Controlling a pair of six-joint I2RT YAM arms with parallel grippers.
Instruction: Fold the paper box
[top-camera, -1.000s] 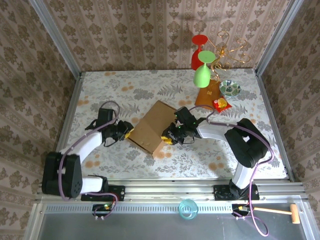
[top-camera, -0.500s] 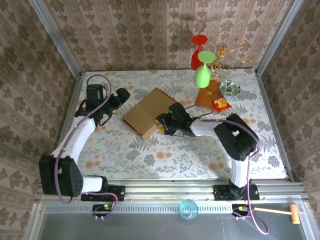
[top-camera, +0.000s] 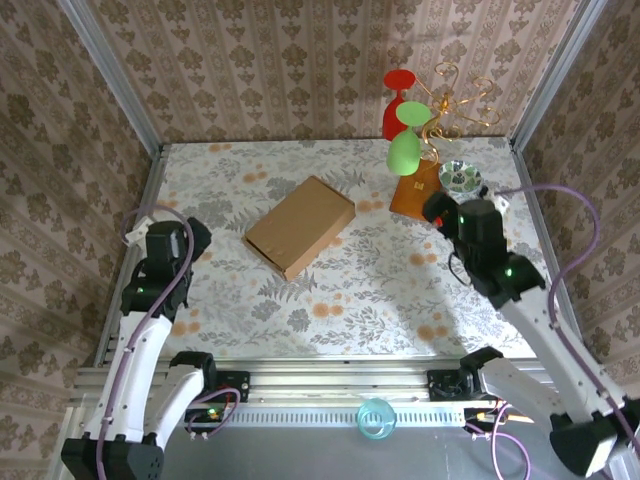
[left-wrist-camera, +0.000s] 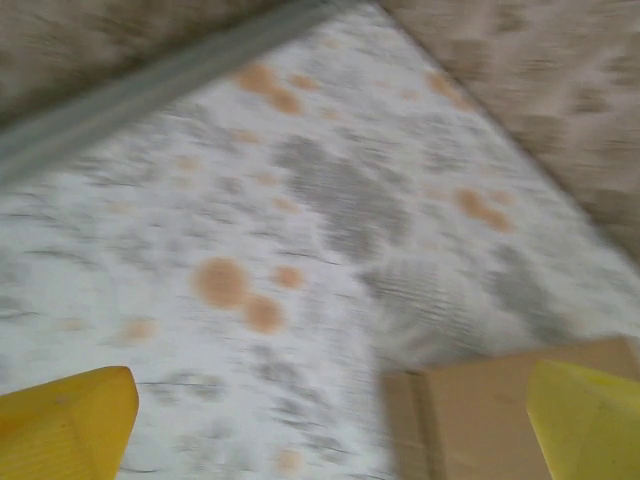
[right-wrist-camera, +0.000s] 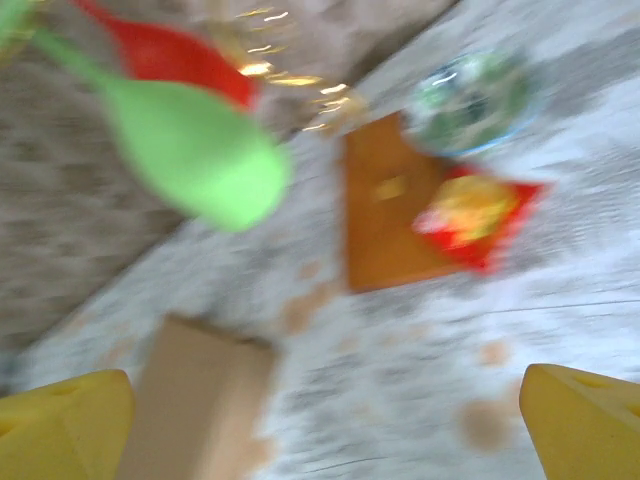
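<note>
I am seeing the plain light-brown corrugated cardboard paper box (top-camera: 300, 227) lying flat and closed, well left of the darker orange-brown square board (top-camera: 415, 190). The left gripper (left-wrist-camera: 327, 415) and right gripper (right-wrist-camera: 322, 422) are both standing spread wide, grasping nothing.

Black-and-white jointed left arm (top-camera: 135, 340): elbow folded low by its base, forearm raised steeply on the left side. Black two-finger left gripper (top-camera: 194, 233) is angled inward and toward the far side. In the blurred left wrist view its yellow fingers (left-wrist-camera: 62, 425) sit in opposite lower corners, jaws spread wide. Matching right arm (top-camera: 540, 320): elbow low at the right, forearm slanting up and inward. Black right gripper (top-camera: 437, 208) also points inward, its yellow fingers (right-wrist-camera: 585, 425) equally far apart.
</note>
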